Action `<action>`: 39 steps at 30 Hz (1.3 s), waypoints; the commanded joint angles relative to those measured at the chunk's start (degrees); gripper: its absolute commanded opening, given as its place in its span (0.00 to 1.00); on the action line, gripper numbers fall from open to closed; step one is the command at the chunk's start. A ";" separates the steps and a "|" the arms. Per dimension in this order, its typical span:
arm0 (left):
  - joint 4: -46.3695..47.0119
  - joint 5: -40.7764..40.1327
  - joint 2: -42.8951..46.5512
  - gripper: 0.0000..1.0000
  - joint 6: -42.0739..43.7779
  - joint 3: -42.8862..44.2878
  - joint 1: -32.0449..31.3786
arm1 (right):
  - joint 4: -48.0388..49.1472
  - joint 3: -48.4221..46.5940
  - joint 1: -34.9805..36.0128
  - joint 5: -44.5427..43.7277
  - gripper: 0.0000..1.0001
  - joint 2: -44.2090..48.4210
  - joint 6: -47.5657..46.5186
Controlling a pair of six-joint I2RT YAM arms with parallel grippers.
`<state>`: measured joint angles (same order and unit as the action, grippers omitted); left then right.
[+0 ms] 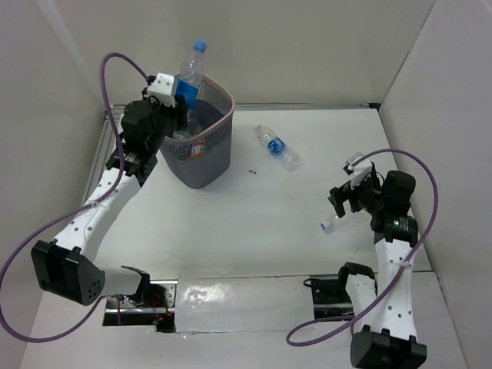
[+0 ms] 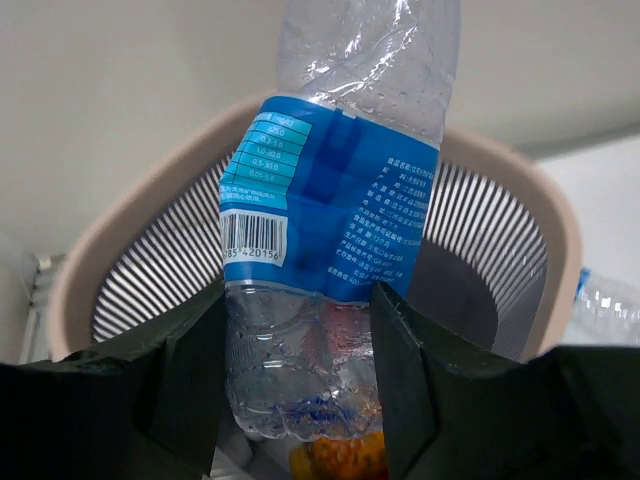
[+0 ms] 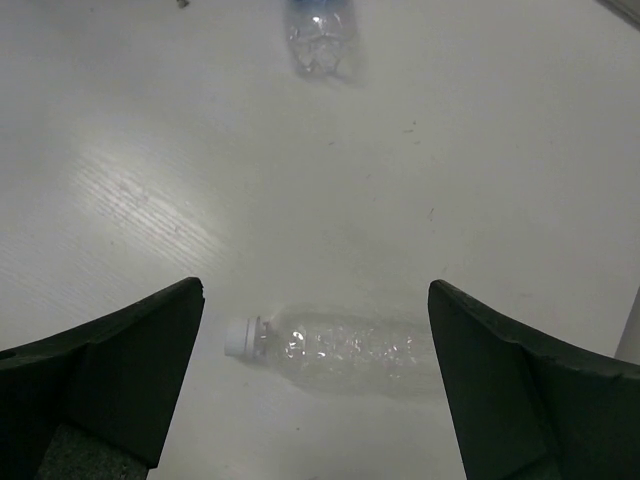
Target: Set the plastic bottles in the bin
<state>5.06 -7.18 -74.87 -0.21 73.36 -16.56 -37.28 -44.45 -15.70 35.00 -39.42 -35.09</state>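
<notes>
Step in hand: deposit. The left gripper [image 2: 298, 362] grasps the blue-labelled bottle [image 2: 330, 200] upright over the wire-mesh bin [image 2: 560, 235], far left; release it next. The right gripper [image 3: 315, 292], fingers spread wide, hangs above a white-capped clear bottle [image 3: 350, 352] lying near right; descend, then close.

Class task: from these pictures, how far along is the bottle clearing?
Done: an orange bottle lies in the bin. In hand: the left gripper holds a blue-labelled bottle over it. Left: a second blue-labelled bottle on the table, a white-capped bottle under the open right gripper.
</notes>
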 commanded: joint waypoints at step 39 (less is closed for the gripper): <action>-3.48 10.17 17.48 1.00 -21.93 -38.72 -32.31 | -8.66 -0.35 2.34 -7.51 0.47 -36.52 -78.65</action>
<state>-1.83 5.19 -57.19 -19.16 36.84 -47.79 -38.72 -38.30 -13.28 21.45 -75.59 -113.86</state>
